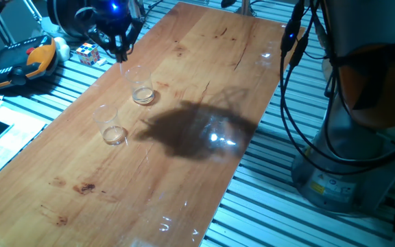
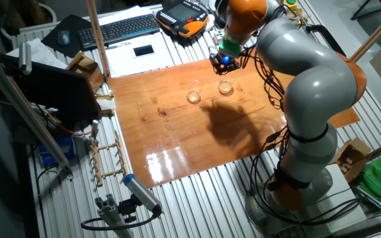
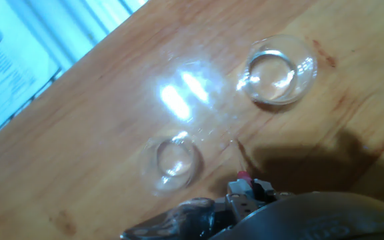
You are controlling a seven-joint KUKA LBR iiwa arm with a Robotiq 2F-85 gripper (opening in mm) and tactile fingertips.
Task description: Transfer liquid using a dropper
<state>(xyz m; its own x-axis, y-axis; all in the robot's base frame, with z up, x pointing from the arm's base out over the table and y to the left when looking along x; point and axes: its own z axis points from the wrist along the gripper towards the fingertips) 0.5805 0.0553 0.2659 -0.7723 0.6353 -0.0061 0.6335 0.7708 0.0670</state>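
While I hold the gripper (image 1: pixel 120 49) above the gap between the two glass tumblers, its jaws sit clamped on the dropper (image 3: pixel 241 162), whose red-pink bulb shows in the hand view with the clear tube pointing down between both tumblers. Both tumblers stand on the wooden table (image 1: pixel 184 171). A shallow layer of clear liquid is visible in one tumbler.
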